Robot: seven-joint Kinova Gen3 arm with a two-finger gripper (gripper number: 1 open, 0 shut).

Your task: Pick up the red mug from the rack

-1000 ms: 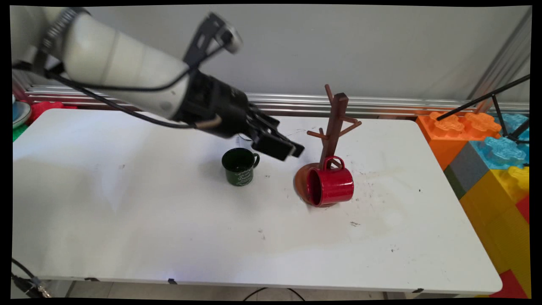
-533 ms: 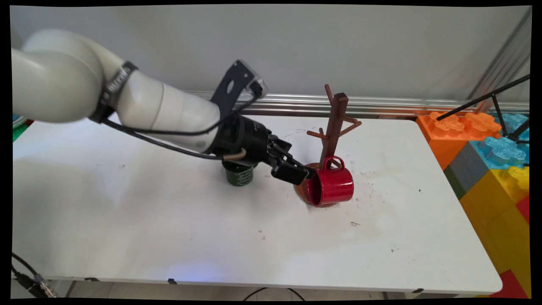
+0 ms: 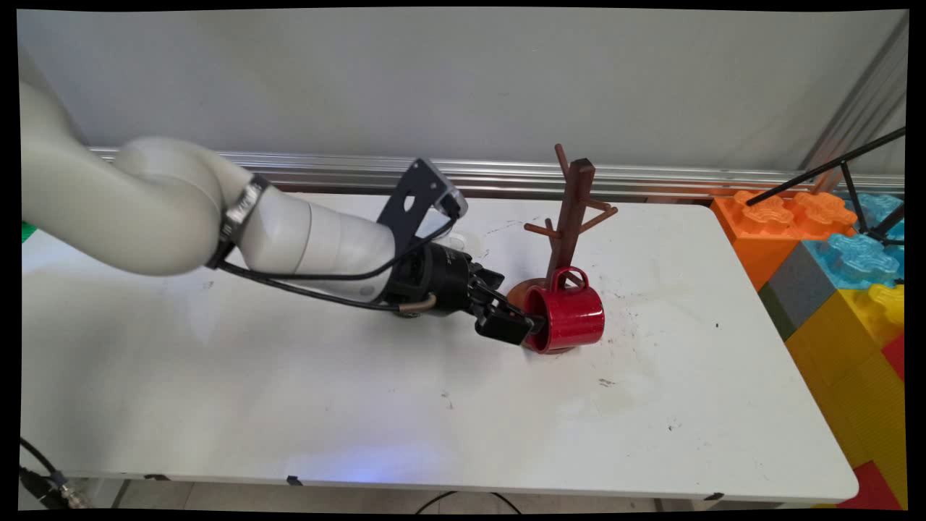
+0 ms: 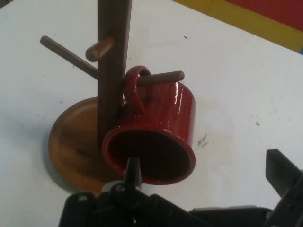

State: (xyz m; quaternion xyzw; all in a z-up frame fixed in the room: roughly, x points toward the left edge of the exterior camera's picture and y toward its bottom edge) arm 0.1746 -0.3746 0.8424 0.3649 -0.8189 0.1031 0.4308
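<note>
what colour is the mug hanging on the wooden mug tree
Glossy red, inside and out. The mug shows best in the hand view, its handle hooked over a peg of the mug tree.

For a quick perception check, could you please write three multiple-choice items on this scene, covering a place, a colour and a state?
1. Where does the red mug hang?
A. On a low peg of the wooden mug tree
B. On the tree's top peg
C. On the orange block

2. What colour is the mug at the hand?
A. Blue
B. Red
C. White

3. How do the hand's fingers stand?
A. Clamped on the mug's handle
B. Open, one at the mug's mouth
C. Shut in the air

Answers: 1 A, the handle loops a low peg; 2 B, glossy red body; 3 B, the hand view shows the fingers spread.
</note>
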